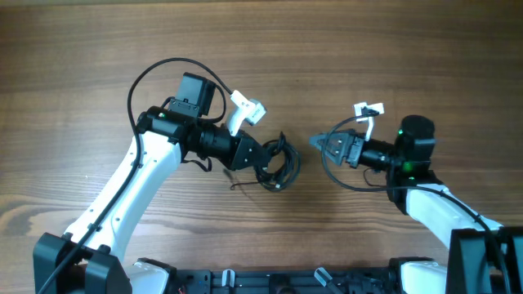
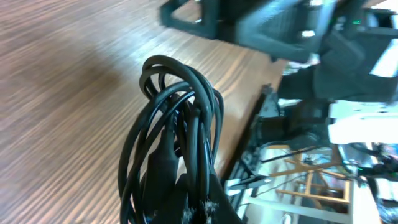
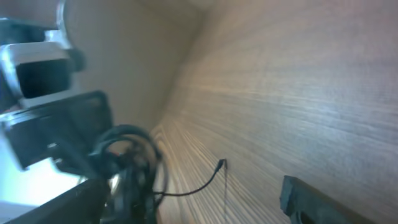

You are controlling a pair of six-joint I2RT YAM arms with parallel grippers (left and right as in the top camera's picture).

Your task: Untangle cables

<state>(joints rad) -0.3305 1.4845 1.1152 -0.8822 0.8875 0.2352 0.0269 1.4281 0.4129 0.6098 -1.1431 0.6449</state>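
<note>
Fingers of the left gripper clamp the cables, a glossy black bundle of thin loops at the grained wooden table's middle, its long axis aimed at the right gripper, which is wide open.

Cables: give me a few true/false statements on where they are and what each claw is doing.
1. The cables sit as one bundle in the left claw. True.
2. The right claw also grips the bundle. False: it is apart from the bundle, with a gap of bare table between them.
3. A loose end trails out of the bundle down to the table. True.
4. The cables lie spread out as three separate loops. False: they are looped together in one knotted bundle.
</note>
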